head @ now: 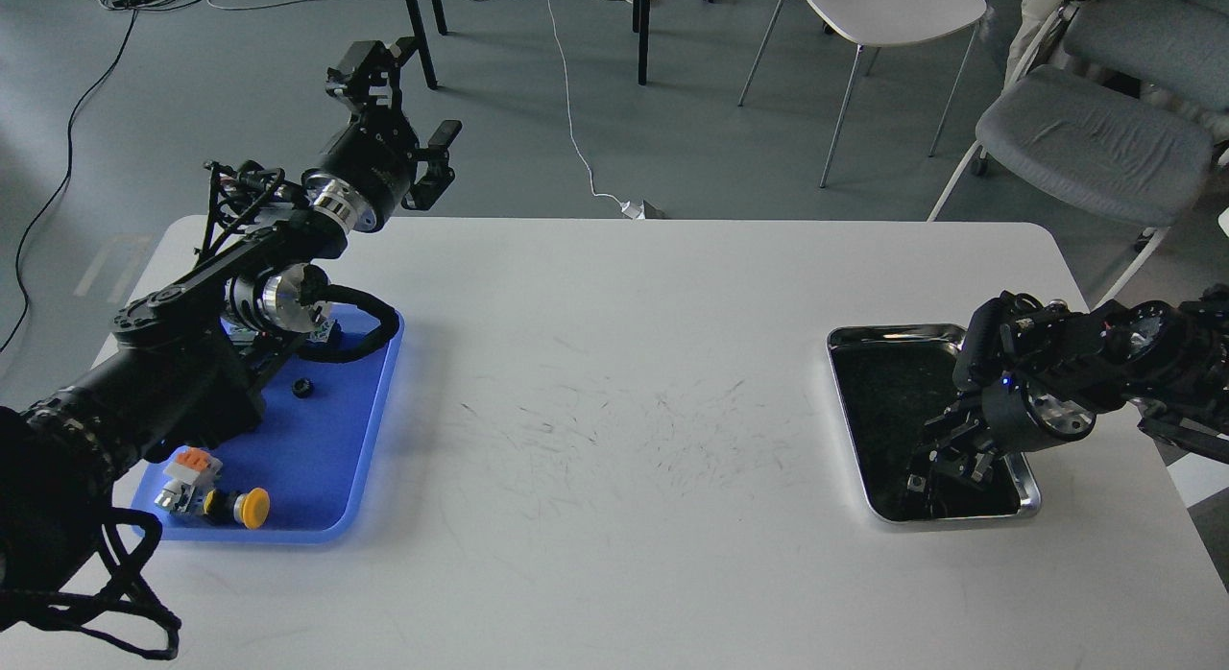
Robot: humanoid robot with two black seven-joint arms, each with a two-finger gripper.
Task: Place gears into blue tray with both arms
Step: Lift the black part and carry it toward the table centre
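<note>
The right gripper (946,468) is reaching down into the steel tray (888,336); whether its fingers are released or clenched cannot be told against the dark inside. For a clean pick, it should descend straight and close on a single gear. The left gripper (408,104) is hanging raised beyond the tabletop (614,382), fingers spread, empty. One gear (304,387) is lying in the blue tray (370,459), near a yellow push-button (252,507). The left arm is overhanging that tray, narrowing the drop area.
</note>
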